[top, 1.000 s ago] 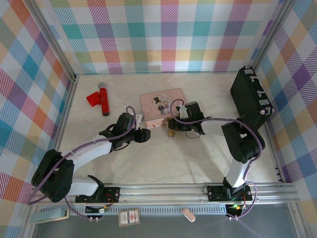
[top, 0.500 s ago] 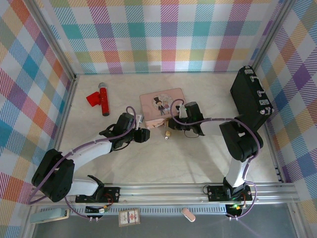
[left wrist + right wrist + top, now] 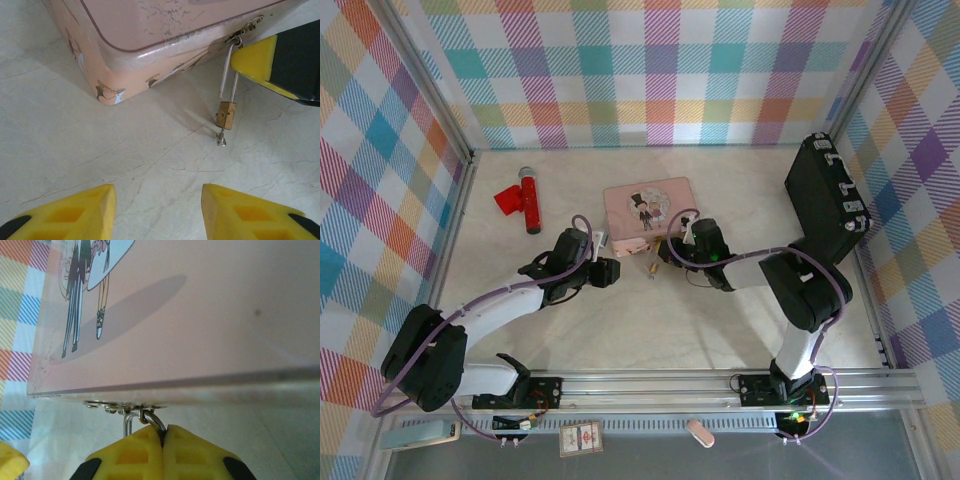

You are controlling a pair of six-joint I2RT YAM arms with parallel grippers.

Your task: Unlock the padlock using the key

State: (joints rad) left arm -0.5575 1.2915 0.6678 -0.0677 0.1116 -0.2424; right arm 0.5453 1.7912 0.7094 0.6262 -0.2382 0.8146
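The small brass padlock point(image 3: 226, 115) hangs by its silvery shackle point(image 3: 227, 80) from the hasp on the front of the pink tin box point(image 3: 165, 30). The tiny grey key point(image 3: 220, 137) sticks out of the lock's underside, just above the table. My right gripper point(image 3: 162, 432) is shut on the shackle point(image 3: 154, 420) close under the box's edge. Its yellow finger point(image 3: 255, 57) shows beside the lock. My left gripper point(image 3: 157, 205) is open, low over the table, a short way left of the padlock point(image 3: 653, 262) with nothing between its fingers.
A red toy microphone point(image 3: 525, 197) lies at the back left. A black case point(image 3: 825, 195) leans against the right wall. Plaid walls close in the table on three sides. Bare marbled tabletop lies between my left gripper point(image 3: 612, 271) and the lock.
My right gripper has closed on the shackle, and the padlock with its key has swung left. The left arm has barely moved.
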